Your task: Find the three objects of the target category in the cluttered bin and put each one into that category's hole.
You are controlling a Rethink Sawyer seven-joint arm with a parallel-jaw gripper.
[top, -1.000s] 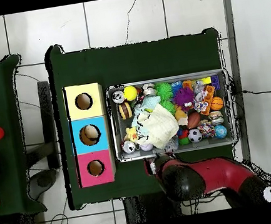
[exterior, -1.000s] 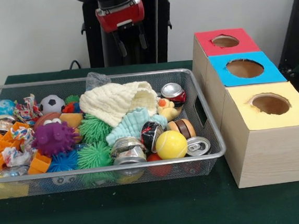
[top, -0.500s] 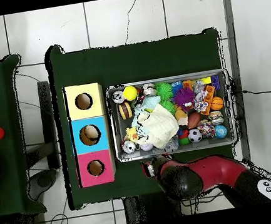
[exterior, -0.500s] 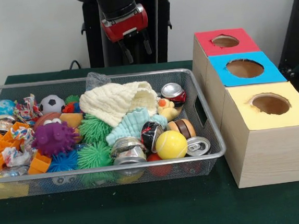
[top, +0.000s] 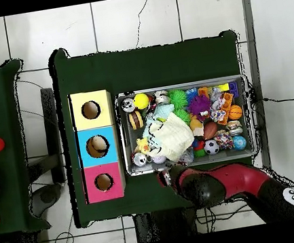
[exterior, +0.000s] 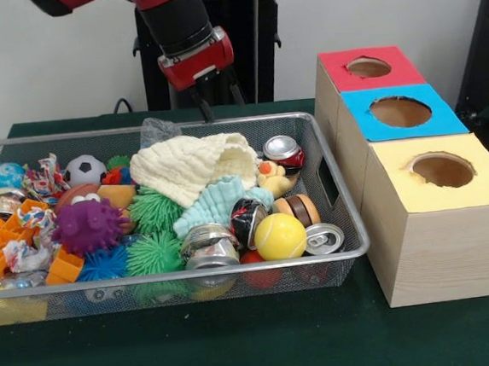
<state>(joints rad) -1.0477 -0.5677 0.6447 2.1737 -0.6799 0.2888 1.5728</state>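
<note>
The gripper [exterior: 218,100] hangs released and empty above the far rim of the wire bin [exterior: 340,200]. Crushed cans [exterior: 209,244] lie among toys at the bin's near side, left of the three-holed box [exterior: 415,177].

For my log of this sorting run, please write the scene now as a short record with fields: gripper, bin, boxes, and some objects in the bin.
gripper: gripper above the bin's far rim, empty, fingers apart
bin: wire mesh bin on the green table, full of clutter
boxes: three in a row beside the bin, tops red, blue, yellow, each with a round hole
on top of pile: cream cloth
near front rim: yellow tennis ball, crushed can
</note>
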